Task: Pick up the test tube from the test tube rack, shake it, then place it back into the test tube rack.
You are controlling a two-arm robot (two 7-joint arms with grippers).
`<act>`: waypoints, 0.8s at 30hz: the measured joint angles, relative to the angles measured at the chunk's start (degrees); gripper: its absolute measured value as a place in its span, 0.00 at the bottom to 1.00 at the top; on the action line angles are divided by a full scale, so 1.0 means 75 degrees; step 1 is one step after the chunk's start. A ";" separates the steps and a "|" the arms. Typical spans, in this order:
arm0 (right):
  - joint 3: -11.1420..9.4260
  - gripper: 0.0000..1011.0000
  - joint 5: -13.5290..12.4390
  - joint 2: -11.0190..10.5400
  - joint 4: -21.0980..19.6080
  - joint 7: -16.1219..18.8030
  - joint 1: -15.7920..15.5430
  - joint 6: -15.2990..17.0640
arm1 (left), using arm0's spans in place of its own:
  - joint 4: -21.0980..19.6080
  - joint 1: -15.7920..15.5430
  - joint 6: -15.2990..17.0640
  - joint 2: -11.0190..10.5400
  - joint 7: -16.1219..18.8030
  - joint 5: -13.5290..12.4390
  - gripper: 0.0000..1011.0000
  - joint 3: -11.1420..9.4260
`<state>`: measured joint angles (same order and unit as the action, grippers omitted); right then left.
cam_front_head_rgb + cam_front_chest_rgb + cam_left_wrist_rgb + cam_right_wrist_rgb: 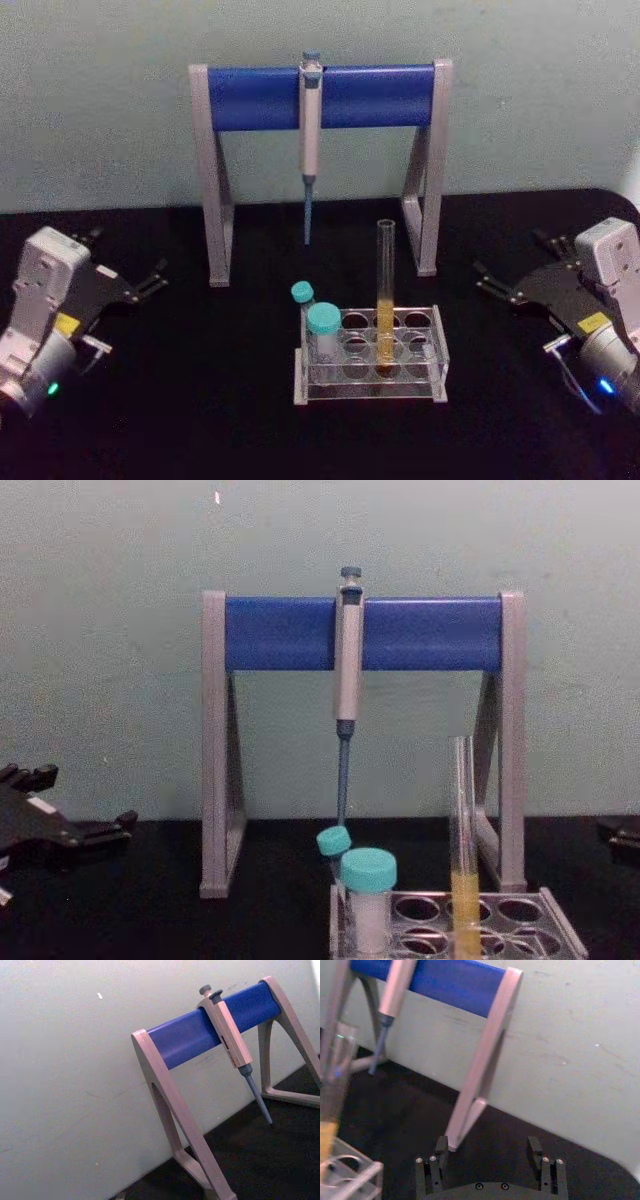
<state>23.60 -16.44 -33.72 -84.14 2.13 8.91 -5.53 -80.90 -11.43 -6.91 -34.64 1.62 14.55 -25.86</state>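
At eight o'clock in the head view the left gripper [150, 282] and at four o'clock the right gripper [490, 282] are black, slim-fingered claws on boxy pale-grey wrist housings [45, 265] with yellow stickers [65, 325], the left lit green, the right blue, with small silver screws [545, 1159] on the finger mounts.

The test tube [385, 265] is smooth clear glass. The test tube rack [340, 386] is shiny see-through plastic. The blue bar [260, 97] looks glossy, its grey legs [212, 190] dull. The table [200, 400] is black and matt.
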 joint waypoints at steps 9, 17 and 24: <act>-0.0200 0.99 -0.0746 0.0083 -0.0504 0.0827 -0.0251 0.0324 | 0.0000 0.0000 0.0000 0.0000 0.0000 0.0000 1.00 0.0000; -0.0358 0.99 -0.1520 0.0073 -0.0904 0.1779 -0.0379 0.0911 | 0.0000 0.0000 0.0000 0.0000 0.0000 0.0000 1.00 0.0000; -0.0407 0.99 -0.1913 0.0046 -0.1065 0.2400 -0.0346 0.1508 | 0.0000 0.0000 0.0000 0.0000 0.0000 0.0000 1.00 0.0000</act>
<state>20.55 -30.79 -33.37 -92.12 20.13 6.32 5.77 -80.90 -11.43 -6.91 -34.65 1.62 14.55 -25.86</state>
